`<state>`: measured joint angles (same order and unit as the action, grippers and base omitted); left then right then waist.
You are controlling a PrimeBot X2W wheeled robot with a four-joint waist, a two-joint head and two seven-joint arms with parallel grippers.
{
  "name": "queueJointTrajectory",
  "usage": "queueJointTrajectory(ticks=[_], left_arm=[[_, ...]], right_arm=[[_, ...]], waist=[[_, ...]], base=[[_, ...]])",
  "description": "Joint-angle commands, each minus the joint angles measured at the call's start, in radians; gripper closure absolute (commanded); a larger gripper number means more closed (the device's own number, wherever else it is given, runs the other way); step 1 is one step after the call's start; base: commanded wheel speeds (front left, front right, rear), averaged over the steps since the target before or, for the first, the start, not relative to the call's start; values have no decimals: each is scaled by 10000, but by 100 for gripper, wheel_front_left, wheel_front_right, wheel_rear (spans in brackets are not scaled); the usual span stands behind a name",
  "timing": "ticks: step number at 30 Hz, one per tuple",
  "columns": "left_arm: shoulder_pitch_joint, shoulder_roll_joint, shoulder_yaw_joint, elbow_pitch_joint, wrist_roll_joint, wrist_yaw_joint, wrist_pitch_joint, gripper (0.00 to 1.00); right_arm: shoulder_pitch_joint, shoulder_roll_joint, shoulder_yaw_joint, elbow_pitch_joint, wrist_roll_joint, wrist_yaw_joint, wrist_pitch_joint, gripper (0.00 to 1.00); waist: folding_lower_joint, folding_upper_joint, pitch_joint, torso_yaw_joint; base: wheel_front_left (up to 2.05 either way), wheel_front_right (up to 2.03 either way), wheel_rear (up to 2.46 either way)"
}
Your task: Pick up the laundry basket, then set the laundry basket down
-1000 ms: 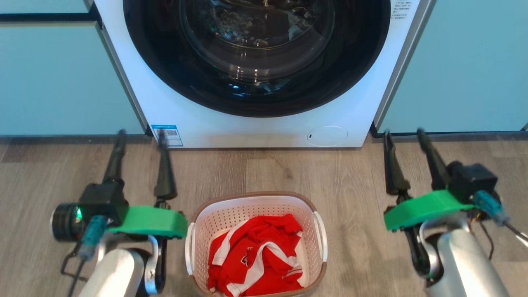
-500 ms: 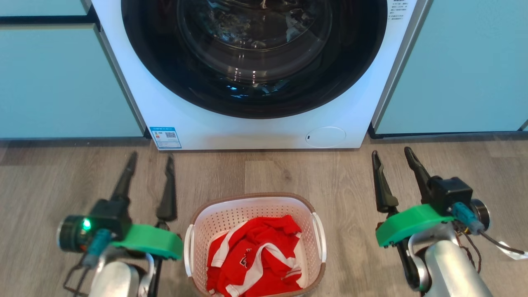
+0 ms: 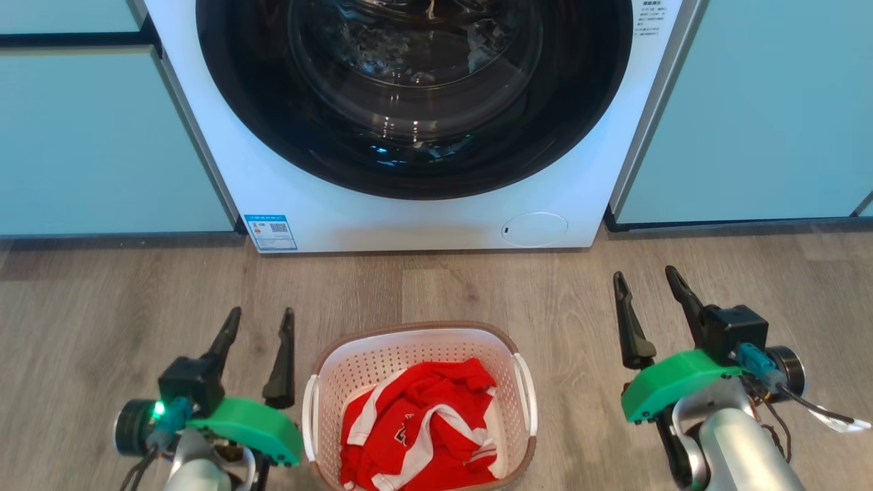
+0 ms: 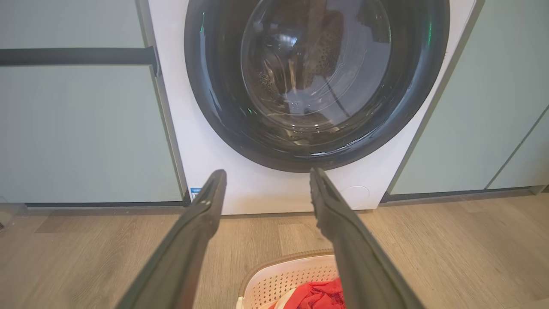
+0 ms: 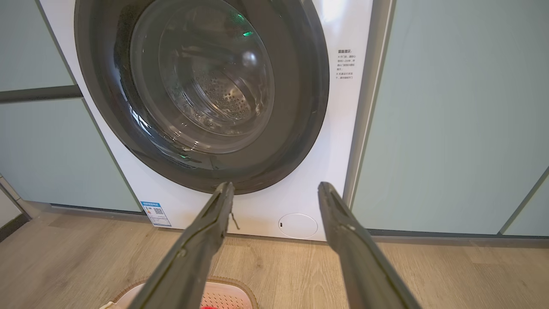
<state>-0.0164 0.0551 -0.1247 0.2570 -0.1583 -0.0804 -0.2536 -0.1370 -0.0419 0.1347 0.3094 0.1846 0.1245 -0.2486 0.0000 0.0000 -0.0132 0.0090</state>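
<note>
The laundry basket point(image 3: 409, 351) on the floor point(image 3: 102, 307): likely light, stiff plastic, best lifted by both side handles point(image 3: 528, 402). The left gripper point(image 3: 262, 311) and right gripper point(image 3: 644, 273) flank it, both spread, empty.

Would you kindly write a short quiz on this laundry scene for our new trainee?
1. True or false: the left gripper has its jaws shut on a handle of the laundry basket.
2. What lies in the basket? A) a blue towel B) a red and white garment C) nothing
3. Fill in: the basket stands on the wooden floor in front of the ______.
Key: 1 false, its jaws stand open, holding nothing; 2 B; 3 washing machine.
</note>
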Motion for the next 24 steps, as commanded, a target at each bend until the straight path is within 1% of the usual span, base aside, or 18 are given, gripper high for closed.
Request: queueJointTrajectory(ticks=[1,8,24], left_arm=[[-440,-14,365,-266,59,-55,-82,0],[-408,-42,476,-303,146,-124,-82,0],[-420,-48,429,51,-178,-5,-82,0]], right_arm=[[-293,-83,260,-259,-9,62,-132,0],[-311,-83,285,-183,-40,62,-132,0],[-367,-83,229,-158,-108,62,-132,0]], waist=[[0,0,3,-6],[0,0,0,7],[0,0,102,65]], base=[[0,0,0],[0,0,0],[0,0,0]])
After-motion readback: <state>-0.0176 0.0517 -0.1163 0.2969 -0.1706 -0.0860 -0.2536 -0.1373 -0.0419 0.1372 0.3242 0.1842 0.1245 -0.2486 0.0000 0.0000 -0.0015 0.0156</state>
